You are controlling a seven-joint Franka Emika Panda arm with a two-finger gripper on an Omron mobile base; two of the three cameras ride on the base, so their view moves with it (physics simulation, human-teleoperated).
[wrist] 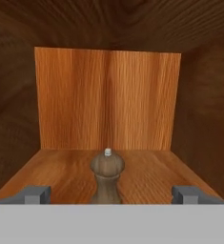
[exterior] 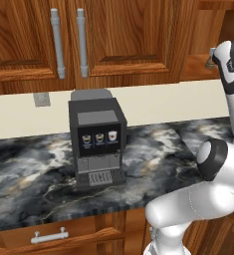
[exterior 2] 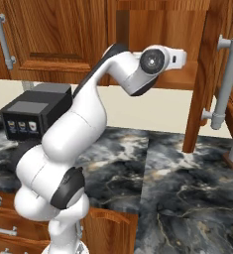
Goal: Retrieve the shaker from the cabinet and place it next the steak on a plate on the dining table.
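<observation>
Shaker [wrist: 107, 177] stands upright on the cabinet [wrist: 108, 102] shelf, lower centre of the hand view, straight ahead and midway between the wide-open, empty jaws of the gripper [wrist: 111, 194], long axis vertical.

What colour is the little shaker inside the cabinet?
Brown wood, with a small pale knob on top. The shaker shows best in the hand view.

A black coffee machine [exterior: 97, 142] stands on a dark marbled tabletop [exterior: 153, 159] beneath closed reddish-brown wood cabinet [exterior: 113, 37] doors; the white robot arm [exterior: 213, 164] rises at right.
</observation>
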